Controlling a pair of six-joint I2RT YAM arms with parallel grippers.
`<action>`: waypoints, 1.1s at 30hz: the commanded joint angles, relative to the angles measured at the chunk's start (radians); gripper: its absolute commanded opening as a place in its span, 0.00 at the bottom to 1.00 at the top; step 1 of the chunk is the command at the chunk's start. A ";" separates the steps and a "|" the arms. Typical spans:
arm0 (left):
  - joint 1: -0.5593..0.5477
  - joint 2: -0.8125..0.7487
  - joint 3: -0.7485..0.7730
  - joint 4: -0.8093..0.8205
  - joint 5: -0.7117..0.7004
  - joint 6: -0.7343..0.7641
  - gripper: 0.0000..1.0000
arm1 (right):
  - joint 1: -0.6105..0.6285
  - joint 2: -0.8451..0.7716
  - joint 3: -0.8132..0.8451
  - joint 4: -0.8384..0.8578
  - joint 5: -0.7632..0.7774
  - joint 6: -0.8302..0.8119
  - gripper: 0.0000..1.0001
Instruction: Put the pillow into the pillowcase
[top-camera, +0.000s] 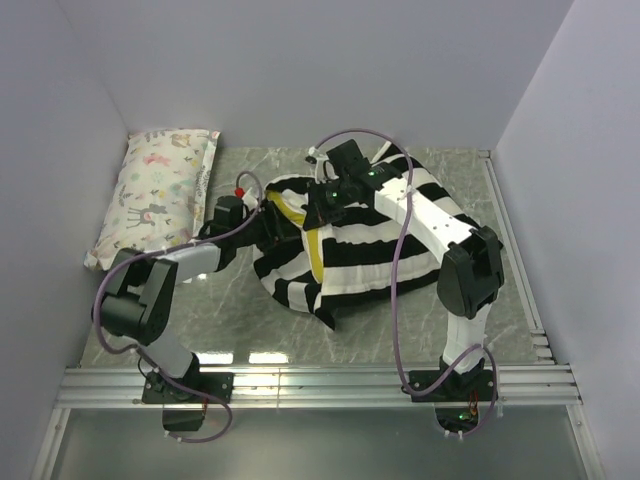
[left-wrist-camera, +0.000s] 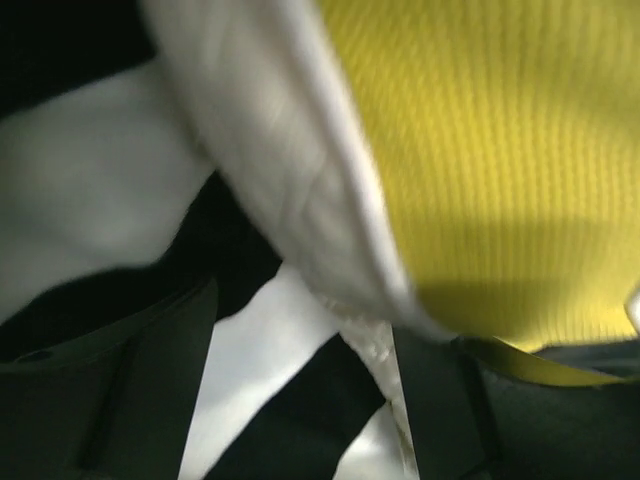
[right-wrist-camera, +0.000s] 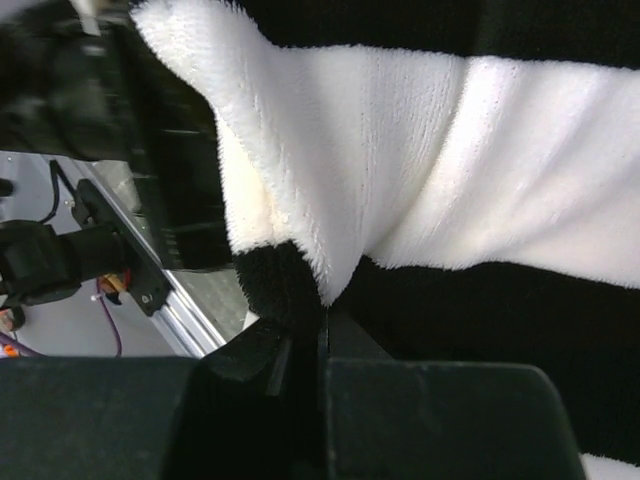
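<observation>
Two white and black robot arms are bolted at the near edge of the grey marbled tabletop (top-camera: 230, 315). Both reach forward to one large plush pillowcase with broad black and white stripes (top-camera: 375, 255), which lies bunched in the middle of the tabletop.

The right hand (right-wrist-camera: 322, 335) is clamped tight on a fold of the pillowcase. Its two fingers are pressed together with the striped plush nipped between them.

The left hand (left-wrist-camera: 300, 330) sits at the left-hand mouth of the pillowcase. Its two dark fingers (left-wrist-camera: 150, 390) stand partly apart, with striped fabric and a white seam running between them. I cannot tell whether they pinch that cloth or only straddle it.

The pillowcase has a yellow band (top-camera: 316, 252) at its opening, and its knitted yellow cloth fills the upper part of the left wrist view.

Farther back, in the far left corner, lies a pillow with a pastel floral and animal print (top-camera: 160, 195). It is clear of the pillowcase.
</observation>
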 joint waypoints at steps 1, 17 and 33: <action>-0.050 0.066 0.076 0.134 -0.063 -0.079 0.75 | 0.008 -0.100 0.019 0.114 -0.198 0.063 0.00; 0.047 -0.119 -0.050 0.033 0.008 0.004 0.74 | -0.094 -0.111 0.004 0.195 -0.317 0.111 0.00; -0.118 0.190 0.260 0.084 -0.146 -0.050 0.87 | -0.082 -0.160 -0.096 0.411 -0.596 0.342 0.00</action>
